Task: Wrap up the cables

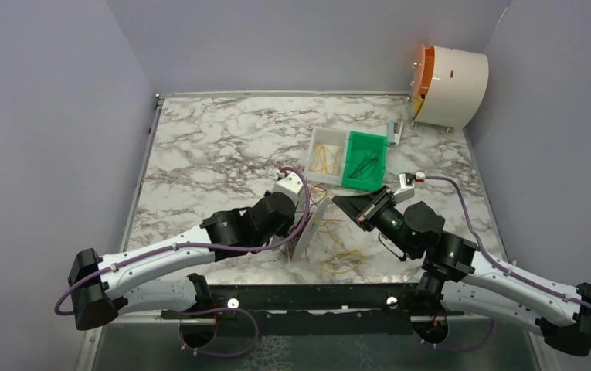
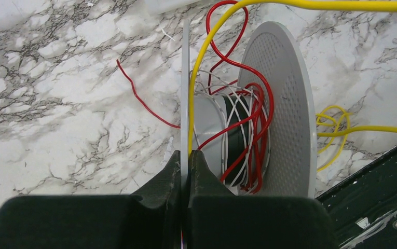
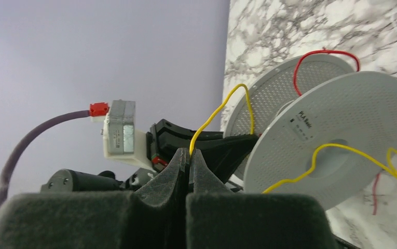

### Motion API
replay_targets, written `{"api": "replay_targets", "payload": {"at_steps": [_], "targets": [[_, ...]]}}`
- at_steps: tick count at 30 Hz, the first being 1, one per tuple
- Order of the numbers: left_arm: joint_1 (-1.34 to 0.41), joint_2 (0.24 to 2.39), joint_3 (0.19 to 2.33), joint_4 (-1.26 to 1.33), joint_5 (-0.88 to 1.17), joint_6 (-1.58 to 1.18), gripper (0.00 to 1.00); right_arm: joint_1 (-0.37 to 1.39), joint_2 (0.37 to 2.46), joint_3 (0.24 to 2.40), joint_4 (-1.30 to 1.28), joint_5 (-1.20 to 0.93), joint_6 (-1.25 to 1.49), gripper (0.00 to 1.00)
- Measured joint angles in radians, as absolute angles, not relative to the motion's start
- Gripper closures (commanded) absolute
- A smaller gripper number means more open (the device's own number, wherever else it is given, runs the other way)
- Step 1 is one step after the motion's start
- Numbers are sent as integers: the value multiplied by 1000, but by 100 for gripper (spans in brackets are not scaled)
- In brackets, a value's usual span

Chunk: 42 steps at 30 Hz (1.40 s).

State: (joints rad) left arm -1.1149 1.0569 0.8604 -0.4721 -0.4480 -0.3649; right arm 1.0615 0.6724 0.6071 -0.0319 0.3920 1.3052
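Left gripper (image 2: 185, 163) clamped narrow on the rim of one flange of the grey plastic spool (image 2: 284, 109), which stands on edge on the white-and-grey marbled tabletop (image 2: 56, 78). In the top view that gripper (image 1: 301, 202) sits at the spool's (image 1: 307, 230) left side, near the tabletop's middle. Spool hub carries red and white thin wire turns (image 2: 250, 135), loosely wound; one red wire end (image 2: 139, 98) trails off left of the spool onto the tabletop. A bright yellow thin cable (image 2: 206, 57) rises from beside the left gripper's fingers, arcs over the spool and runs off to the right.

Just right of the spool, near the tabletop's front edge, loose yellow cable loops (image 1: 342, 259) lie on the marble; also seen past the spool's far flange (image 2: 333, 124).

Right gripper (image 3: 188, 158) pinched shut on the yellow cable (image 3: 222, 106), holding it just off the spool (image 3: 336, 135); in the top view it (image 1: 346, 205) hovers right of the spool, close, not touching as far as visible. Another yellow strand (image 3: 331, 150) crosses the spool's near flange face.

Behind the spool, farther back: clear open plastic bin (image 1: 326, 158) with yellow cables inside, touching a green open plastic bin (image 1: 365, 161) with dark cables inside. Far right of the spool, at the back corner, white cylindrical drum with orange face (image 1: 448, 85).
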Motion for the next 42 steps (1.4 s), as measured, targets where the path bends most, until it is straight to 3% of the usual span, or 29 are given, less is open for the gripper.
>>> {"api": "replay_targets", "payload": {"at_steps": [12,22,27,42], "targets": [[-1115,1027,900,-540,-448,-315,100,1061,690,721,-222,484,1030,87],[-1115,992,1042,-619,-460,-267,100,1061,894,998,-248,569,627,83],[-1115,992,1126,-661,-506,-248,100,1055,968,1021,-237,581,464,78],[-1072,1101,1264,-736,-564,-192,100,736,1043,920,-199,389,394,49]]}}
